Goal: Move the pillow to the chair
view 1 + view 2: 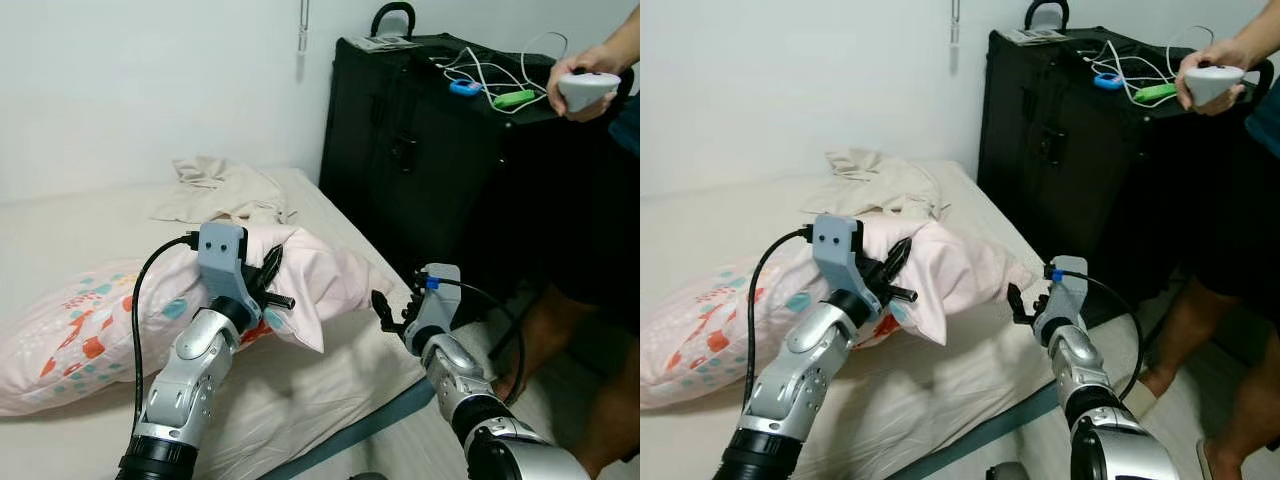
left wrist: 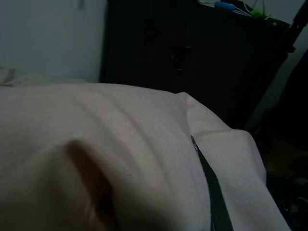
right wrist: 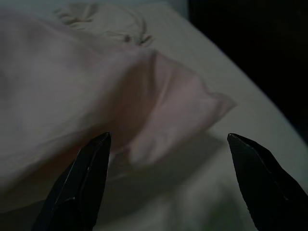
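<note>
A pink pillow (image 1: pixel 90 330) with coloured patches lies on the bed (image 1: pixel 300 400). My left gripper (image 1: pixel 272 285) is pushed into the pillow's right part and shut on its fabric, which bunches and rises around the black fingers. In the left wrist view the pink cloth (image 2: pixel 120 144) is very close, with one dark finger (image 2: pixel 214 202) buried in a fold. My right gripper (image 1: pixel 392 312) hovers open at the bed's right edge, just short of the pillow's corner (image 3: pixel 192 101). Nothing sits between its fingers.
A crumpled beige cloth (image 1: pixel 225 190) lies at the head of the bed by the white wall. A tall black case (image 1: pixel 420 150) with cables on top stands right of the bed. A person (image 1: pixel 570 330) stands at the far right, holding a white controller (image 1: pixel 587 88).
</note>
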